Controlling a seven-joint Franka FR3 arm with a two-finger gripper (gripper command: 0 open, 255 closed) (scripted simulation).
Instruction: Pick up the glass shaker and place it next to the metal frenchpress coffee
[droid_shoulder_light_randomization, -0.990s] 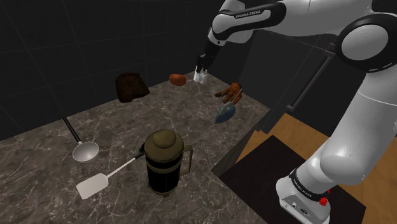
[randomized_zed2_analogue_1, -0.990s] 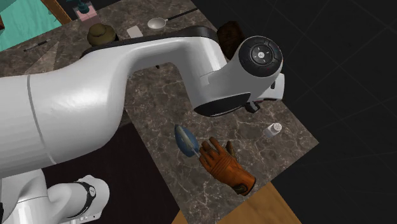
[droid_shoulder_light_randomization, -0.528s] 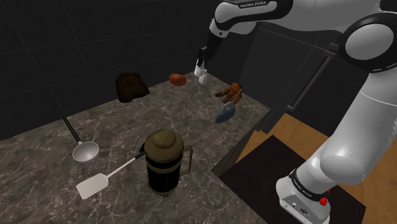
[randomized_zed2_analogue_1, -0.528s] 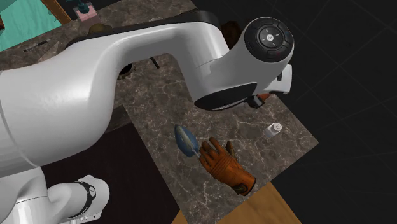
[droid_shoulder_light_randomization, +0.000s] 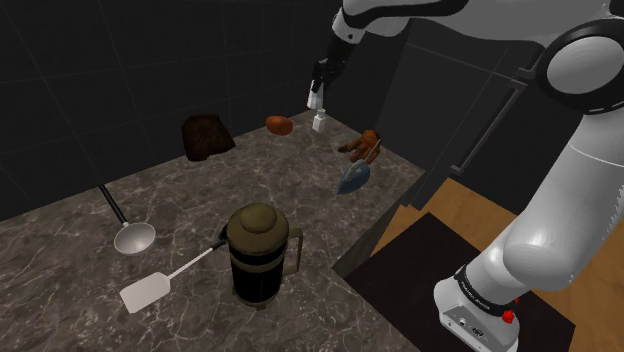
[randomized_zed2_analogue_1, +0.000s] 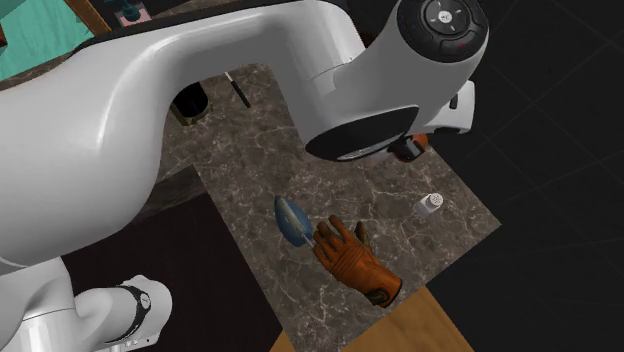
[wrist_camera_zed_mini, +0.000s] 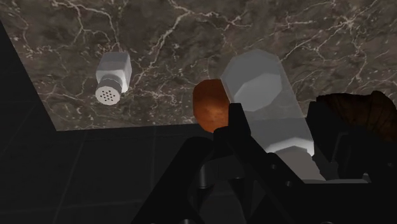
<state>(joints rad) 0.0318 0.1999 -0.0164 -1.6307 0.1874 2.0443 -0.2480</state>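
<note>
My gripper (droid_shoulder_light_randomization: 314, 98) hangs high above the far end of the dark marble counter (droid_shoulder_light_randomization: 60, 260). In the wrist view the gripper (wrist_camera_zed_mini: 277, 113) is shut on a pale, see-through glass shaker (wrist_camera_zed_mini: 256, 79), clasped between both fingers. A second small white shaker (wrist_camera_zed_mini: 113, 76) with a perforated top stands on the counter below; it is seen just under the gripper (droid_shoulder_light_randomization: 319, 124) and near the counter's corner (randomized_zed2_analogue_1: 430, 203). The dark metal french press (droid_shoulder_light_randomization: 258, 253) with an olive lid stands at the counter's near end, far from the gripper.
A round orange-brown object (droid_shoulder_light_randomization: 279, 124) lies beside the standing shaker. A brown glove (droid_shoulder_light_randomization: 362, 145) and a blue utensil (droid_shoulder_light_randomization: 353, 177) lie by the counter's right edge. A dark brown lump (droid_shoulder_light_randomization: 206, 136), a ladle (droid_shoulder_light_randomization: 128, 232) and a white spatula (droid_shoulder_light_randomization: 150, 286) lie towards the shoulder view's left.
The gripper has risen steadily, carrying the glass shaker up with it. The other shaker has stayed on the counter.
</note>
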